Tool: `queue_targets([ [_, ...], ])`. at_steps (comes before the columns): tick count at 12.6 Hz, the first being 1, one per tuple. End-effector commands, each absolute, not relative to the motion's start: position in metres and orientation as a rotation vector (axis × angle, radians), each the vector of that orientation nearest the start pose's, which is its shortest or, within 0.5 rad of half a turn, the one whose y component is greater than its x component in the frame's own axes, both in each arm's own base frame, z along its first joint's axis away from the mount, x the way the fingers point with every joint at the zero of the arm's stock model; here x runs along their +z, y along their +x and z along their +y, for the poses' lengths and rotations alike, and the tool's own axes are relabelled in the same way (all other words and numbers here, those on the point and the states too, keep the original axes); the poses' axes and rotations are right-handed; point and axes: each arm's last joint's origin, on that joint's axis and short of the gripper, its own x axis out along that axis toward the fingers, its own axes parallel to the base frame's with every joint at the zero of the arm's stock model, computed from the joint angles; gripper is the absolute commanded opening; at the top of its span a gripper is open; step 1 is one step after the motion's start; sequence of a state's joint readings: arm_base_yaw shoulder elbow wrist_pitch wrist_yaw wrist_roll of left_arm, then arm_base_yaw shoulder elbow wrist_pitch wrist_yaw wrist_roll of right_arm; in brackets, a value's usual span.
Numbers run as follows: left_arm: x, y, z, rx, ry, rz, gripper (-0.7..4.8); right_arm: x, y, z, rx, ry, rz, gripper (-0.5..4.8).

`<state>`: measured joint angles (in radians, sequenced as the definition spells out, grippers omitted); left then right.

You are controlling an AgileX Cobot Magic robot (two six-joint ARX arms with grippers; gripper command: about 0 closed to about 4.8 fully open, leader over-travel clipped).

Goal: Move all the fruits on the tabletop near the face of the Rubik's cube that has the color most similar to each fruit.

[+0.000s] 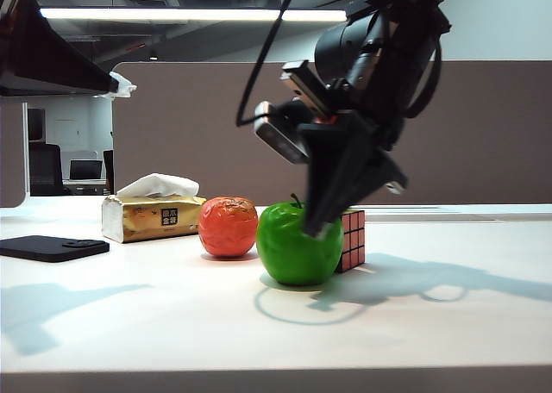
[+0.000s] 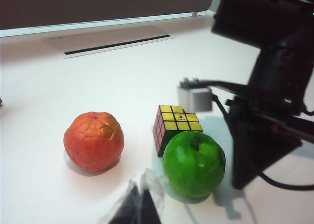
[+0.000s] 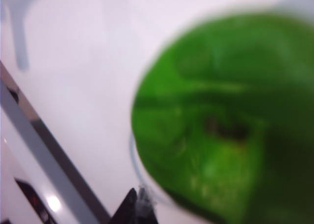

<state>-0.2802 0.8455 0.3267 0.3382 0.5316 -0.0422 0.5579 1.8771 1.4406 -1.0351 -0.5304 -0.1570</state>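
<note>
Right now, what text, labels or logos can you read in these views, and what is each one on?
Tissue pack: dark label with light characters, too small to read.
Rubik's cube: a small mark on the yellow centre tile, too small to read.
Green apple, orange-red fruit, black pad: no text visible.

Green apple (image 1: 297, 245): glossy, upright, dark stem uppermost, resting on the white tabletop (image 1: 431, 324), touching or just beside the Rubik's cube (image 1: 352, 239). Cube: yellow face up, red-pink faces on the visible sides. Orange-red fruit (image 1: 228, 227): wrinkled, round, beside the apple, apart from the cube.
</note>
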Motion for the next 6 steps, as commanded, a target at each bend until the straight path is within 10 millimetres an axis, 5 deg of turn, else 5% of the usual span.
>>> queue_targets([
  [1, 0.218, 0.168, -0.064, -0.811, -0.06, 0.186, -0.05, 0.214, 0.292, 0.197, 0.899, -0.228, 1.493, -0.01],
  [6, 0.218, 0.168, -0.064, -0.811, -0.061, 0.186, -0.05, 0.215, 0.303, 0.202, 0.888, -0.252, 1.367, 0.0],
])
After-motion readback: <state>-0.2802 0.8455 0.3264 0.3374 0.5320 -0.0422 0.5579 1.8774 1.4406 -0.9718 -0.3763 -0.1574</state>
